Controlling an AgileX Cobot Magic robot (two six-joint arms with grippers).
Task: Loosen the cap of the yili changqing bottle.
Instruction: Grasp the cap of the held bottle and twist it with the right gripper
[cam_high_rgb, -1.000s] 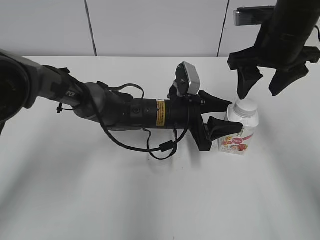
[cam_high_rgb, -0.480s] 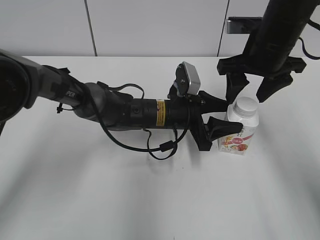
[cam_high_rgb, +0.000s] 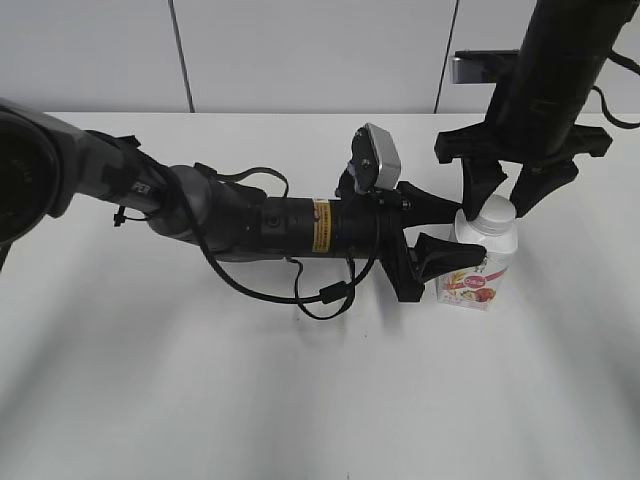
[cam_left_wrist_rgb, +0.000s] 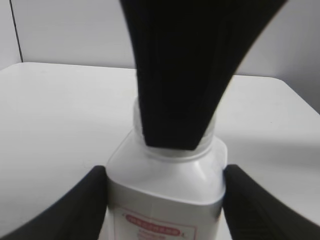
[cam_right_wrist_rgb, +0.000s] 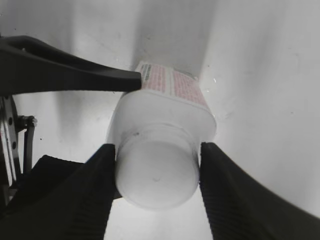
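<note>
The yili changqing bottle (cam_high_rgb: 478, 268) stands upright on the white table, white with a pink-red fruit label. My left gripper (cam_high_rgb: 466, 238) reaches in from the left and is shut on the bottle's body (cam_left_wrist_rgb: 165, 187), one finger on each side. My right gripper (cam_high_rgb: 501, 200) comes down from above and its two fingers press on either side of the white cap (cam_right_wrist_rgb: 157, 175), which also shows in the exterior view (cam_high_rgb: 495, 213). In the left wrist view a black right-gripper finger (cam_left_wrist_rgb: 175, 75) hides most of the cap.
The white table (cam_high_rgb: 200, 380) spreads wide to the left and front. A grey panelled wall (cam_high_rgb: 300, 50) stands behind it. My left arm (cam_high_rgb: 250, 220), with a loose cable, lies across the table's middle.
My right gripper has come down from above the bottle, shifted slightly left, and its fingers have closed in around the cap. The left gripper and bottle have not moved.
</note>
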